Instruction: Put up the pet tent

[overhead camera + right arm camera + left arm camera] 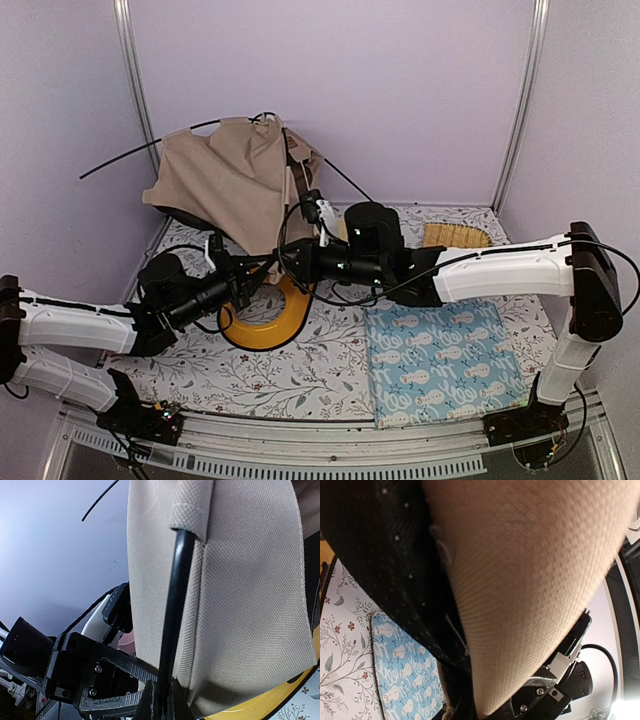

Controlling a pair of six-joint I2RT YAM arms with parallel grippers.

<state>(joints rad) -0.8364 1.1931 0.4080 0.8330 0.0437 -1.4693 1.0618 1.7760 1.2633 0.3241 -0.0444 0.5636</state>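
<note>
The pet tent (235, 180) is a slumped beige fabric heap at the back left, with thin black poles (130, 152) sticking out to the left and right. Both grippers meet at its lower right corner, above the yellow tray (262, 330). My right gripper (162, 705) is shut on a black pole (175, 605) where it leaves a fabric sleeve. My left gripper (262, 270) is pressed into the tent's hem. In the left wrist view, beige fabric (530, 580) and black lining (385, 555) cover its fingers. It appears shut on the fabric.
A light blue patterned mat (445, 365) lies at the front right and also shows in the left wrist view (405, 675). A woven tan piece (455, 236) lies at the back right. The table has a floral cloth (300, 385). Purple walls enclose the back and sides.
</note>
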